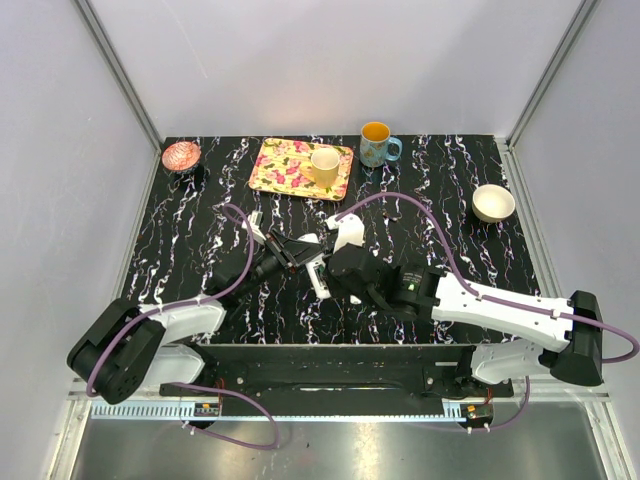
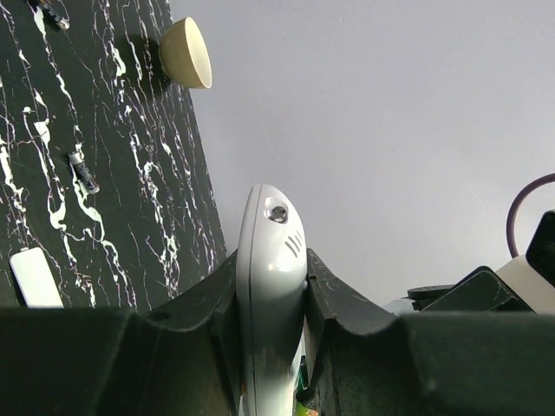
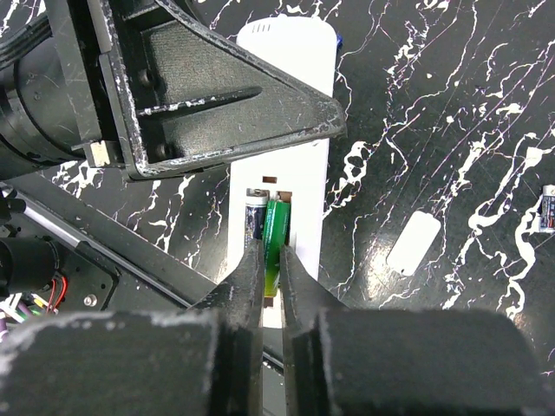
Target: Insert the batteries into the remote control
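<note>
The white remote control [image 3: 303,78] is clamped edge-on between the fingers of my left gripper [image 2: 270,286], which is shut on it above the table. Its dark recess faces the right wrist camera. Inside the recess lies a dark blue battery [image 3: 255,217], and beside it a green battery [image 3: 279,227]. My right gripper [image 3: 270,260] is shut on the near end of the green battery, whose far end sits in the recess. In the top view both grippers meet at the remote [image 1: 318,276] at mid-table. A loose battery [image 2: 84,172] lies on the table.
A small white oblong cover [image 3: 414,243] lies on the black marbled table right of the remote, and another battery [image 3: 546,208] beyond it. At the back stand a floral tray [image 1: 285,165] with a yellow cup [image 1: 324,165], a blue mug [image 1: 377,145], a cream bowl [image 1: 493,202] and a pink bowl [image 1: 181,155].
</note>
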Available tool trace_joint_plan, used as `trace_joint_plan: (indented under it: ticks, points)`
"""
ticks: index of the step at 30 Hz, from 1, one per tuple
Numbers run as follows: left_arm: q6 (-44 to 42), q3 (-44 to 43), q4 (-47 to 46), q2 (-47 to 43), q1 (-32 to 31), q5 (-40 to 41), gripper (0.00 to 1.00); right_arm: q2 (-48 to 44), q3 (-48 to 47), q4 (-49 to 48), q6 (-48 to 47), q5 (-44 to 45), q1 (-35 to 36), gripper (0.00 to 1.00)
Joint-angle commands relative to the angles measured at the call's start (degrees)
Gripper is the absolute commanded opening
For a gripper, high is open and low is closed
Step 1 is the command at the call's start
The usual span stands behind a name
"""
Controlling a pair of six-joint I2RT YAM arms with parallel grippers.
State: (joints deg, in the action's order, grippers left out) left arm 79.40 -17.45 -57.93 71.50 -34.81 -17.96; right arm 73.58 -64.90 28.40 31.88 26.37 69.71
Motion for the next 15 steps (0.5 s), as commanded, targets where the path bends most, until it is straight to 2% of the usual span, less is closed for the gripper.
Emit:
trace_joint_plan:
  ticks: [1,2,15]
  points:
    - [2.25,-1.09,-8.42,0.56,-0.26,-0.85,0.0,0.51,-2.24,-0.36,-0.24,0.61,0.16,0.04]
    - [2.43,-1.09,-8.6,0.74,-0.26,-1.11,0.0,0.51,-2.16,-0.45,-0.32,0.87,0.25,0.0]
    - [4.01,-0.74,-10.89,2.32,-0.52,-1.21,0.0,-2.21,-0.75,-5.81,-3.05,3.34,0.16,0.0]
